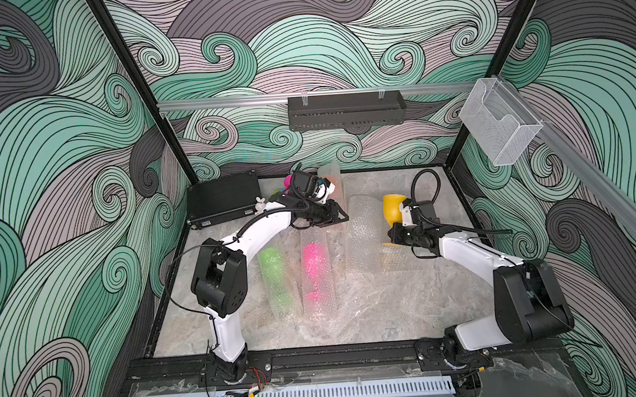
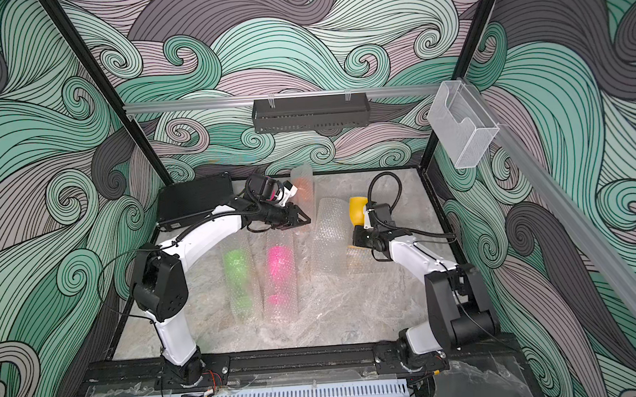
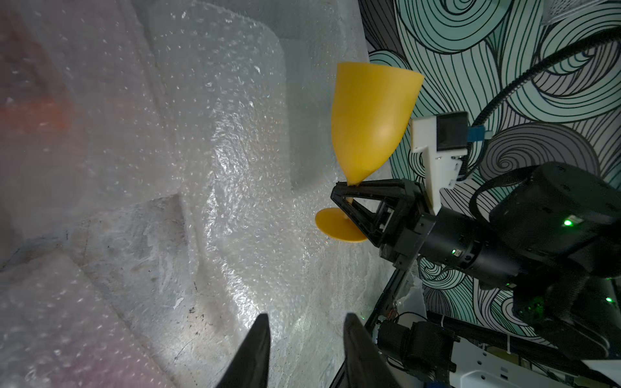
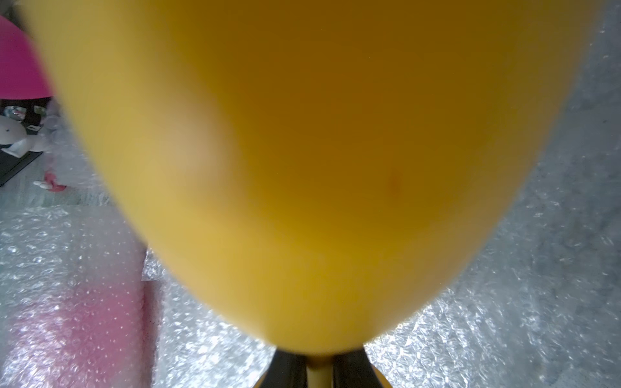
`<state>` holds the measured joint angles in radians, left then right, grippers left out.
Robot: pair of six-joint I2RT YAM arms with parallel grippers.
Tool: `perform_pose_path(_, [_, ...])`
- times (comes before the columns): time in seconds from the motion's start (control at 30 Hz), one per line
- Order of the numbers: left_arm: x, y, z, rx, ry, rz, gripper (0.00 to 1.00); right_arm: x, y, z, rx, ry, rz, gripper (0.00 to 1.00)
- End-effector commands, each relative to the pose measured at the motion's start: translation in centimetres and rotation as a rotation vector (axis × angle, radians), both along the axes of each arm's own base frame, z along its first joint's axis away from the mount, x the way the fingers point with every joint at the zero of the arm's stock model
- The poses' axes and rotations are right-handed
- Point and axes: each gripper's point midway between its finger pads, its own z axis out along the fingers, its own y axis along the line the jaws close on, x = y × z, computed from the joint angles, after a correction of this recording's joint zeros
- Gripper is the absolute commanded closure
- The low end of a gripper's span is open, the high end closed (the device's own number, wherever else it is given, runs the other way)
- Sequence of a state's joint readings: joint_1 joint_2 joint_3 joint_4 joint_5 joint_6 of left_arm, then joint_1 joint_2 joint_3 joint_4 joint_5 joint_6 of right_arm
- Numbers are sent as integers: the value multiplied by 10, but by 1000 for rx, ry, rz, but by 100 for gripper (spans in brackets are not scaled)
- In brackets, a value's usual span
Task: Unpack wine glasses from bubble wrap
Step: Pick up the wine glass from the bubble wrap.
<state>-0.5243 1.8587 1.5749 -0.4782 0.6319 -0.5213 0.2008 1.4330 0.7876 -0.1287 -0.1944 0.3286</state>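
Observation:
My right gripper [image 4: 319,368] is shut on the stem of a yellow wine glass [image 1: 393,208], held upright just off the table at the right; its bowl fills the right wrist view. Left of it lies a flattened sheet of bubble wrap [image 1: 364,230]. My left gripper [image 3: 307,319] hangs open and empty over that sheet's left edge, its place in a top view being [image 1: 342,217]. Rolled bubble wrap tubes hold a lime green glass [image 1: 273,267], a pink glass [image 1: 315,268] and, at the back, an orange glass [image 1: 332,183]. An unwrapped pink glass [image 1: 289,180] stands behind the left wrist.
A black case [image 1: 224,202] lies at the back left with a small white rabbit figure [image 1: 259,205] beside it. A black tray [image 1: 344,109] hangs on the back wall and a clear box [image 1: 499,125] on the right rail.

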Motion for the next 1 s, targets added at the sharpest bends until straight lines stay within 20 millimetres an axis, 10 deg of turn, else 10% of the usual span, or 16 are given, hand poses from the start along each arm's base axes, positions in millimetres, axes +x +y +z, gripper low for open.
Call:
perform_pose_path(0.0, [3,4,43,-72,-32,8,63,4,10,21,5,-129,89,87])
perform_pose_path(0.33, [9,27,77,-132,-15,28,58,-21,72,61,-119,-438,397,84])
perform_pose_path(0.97, [-2,57,61,-210,144,-13,48,-51,129,60,-323,-610,625,84])
